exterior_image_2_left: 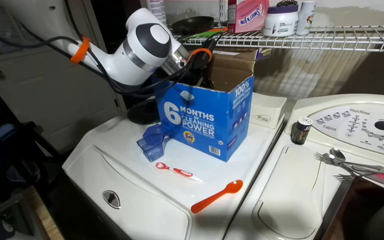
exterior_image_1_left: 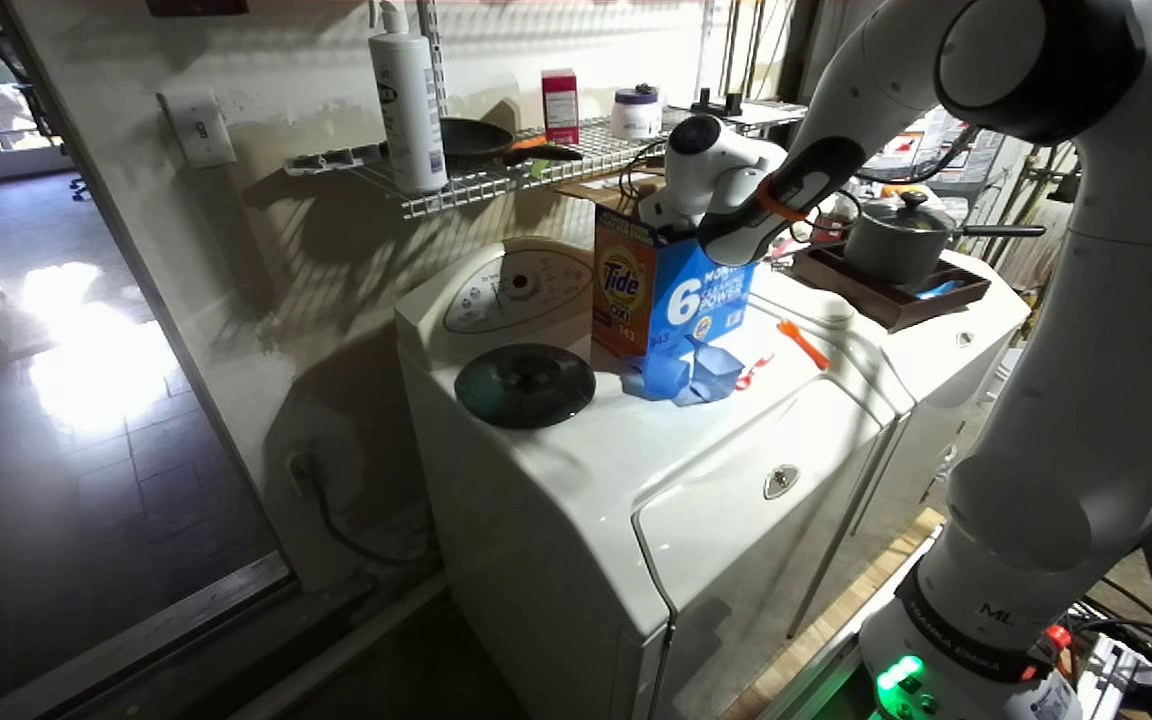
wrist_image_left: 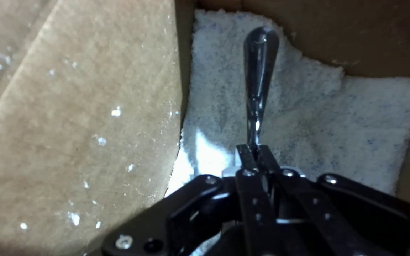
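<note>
In the wrist view, the fingers (wrist_image_left: 269,160) are pinched on a slim metal utensil (wrist_image_left: 261,58) at upper centre, over speckled white powder (wrist_image_left: 354,121) inside the Tide box (exterior_image_2_left: 205,116), which stands mid-frame in an exterior view.

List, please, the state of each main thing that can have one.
Tool, closed on the metal utensil
Metal utensil, gripped, head unclear
Tide Oxi box, upright, open
Detergent powder, inside the box, ragged-edged
Machine door under the box, closed
Saucepan, covered
Purple-lidded jar, closed
Orange spoon, lying flat
Red-and-white spoon, lying flat
Pump bottle, upright
</note>
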Controlling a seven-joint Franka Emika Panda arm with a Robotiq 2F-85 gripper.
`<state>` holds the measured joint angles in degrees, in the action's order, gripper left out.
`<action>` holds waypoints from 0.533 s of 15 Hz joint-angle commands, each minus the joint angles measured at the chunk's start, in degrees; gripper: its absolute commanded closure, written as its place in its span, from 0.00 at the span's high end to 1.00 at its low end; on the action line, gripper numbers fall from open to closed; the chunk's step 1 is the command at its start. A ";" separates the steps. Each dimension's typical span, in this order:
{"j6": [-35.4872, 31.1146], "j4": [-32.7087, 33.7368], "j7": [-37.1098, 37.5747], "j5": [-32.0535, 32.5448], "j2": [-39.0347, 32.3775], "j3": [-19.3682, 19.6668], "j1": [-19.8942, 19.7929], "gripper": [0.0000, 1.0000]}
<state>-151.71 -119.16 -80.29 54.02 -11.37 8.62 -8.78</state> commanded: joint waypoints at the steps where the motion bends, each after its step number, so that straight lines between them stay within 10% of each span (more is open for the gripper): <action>1: 1.80 0.24 -1.13 -2.01 -0.99 -1.22 -0.04 0.02; 8: 2.17 -0.48 -2.32 -7.21 -0.55 -1.74 -0.60 0.02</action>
<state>-150.74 -119.58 -80.51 50.87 -11.37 8.23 -8.87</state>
